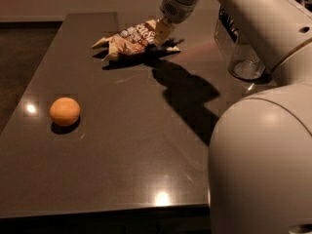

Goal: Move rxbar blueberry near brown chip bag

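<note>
The end effector [163,31] hangs low at the right end of the brown chip bag [130,38]; I cannot tell whether it grips anything. Any withdrawal should go straight up, dragging nothing. The dark shape just under it on the worktop [122,145], beside the bag, is probably the rxbar blueberry [169,46].

My white arm [258,33] rises from its bulky segment at the near right and stretches away toward the upper left. At its tip my claw [163,32] points downward, low over the far end of the surface [136,150].
</note>
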Controlling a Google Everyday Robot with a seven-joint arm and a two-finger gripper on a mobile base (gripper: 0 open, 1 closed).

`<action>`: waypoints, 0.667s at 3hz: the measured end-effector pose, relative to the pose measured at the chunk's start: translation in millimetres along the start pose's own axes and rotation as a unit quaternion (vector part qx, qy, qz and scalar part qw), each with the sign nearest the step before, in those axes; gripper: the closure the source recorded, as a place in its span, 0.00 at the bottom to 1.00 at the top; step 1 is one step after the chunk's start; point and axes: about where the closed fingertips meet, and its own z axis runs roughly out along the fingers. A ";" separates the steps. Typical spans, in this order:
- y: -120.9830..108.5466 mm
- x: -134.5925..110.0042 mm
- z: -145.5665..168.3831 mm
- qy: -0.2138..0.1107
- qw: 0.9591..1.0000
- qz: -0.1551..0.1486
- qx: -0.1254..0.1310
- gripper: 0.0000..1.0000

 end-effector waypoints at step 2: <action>0.9 -0.2 3.4 0.001 1.000 -0.001 -0.002 0.00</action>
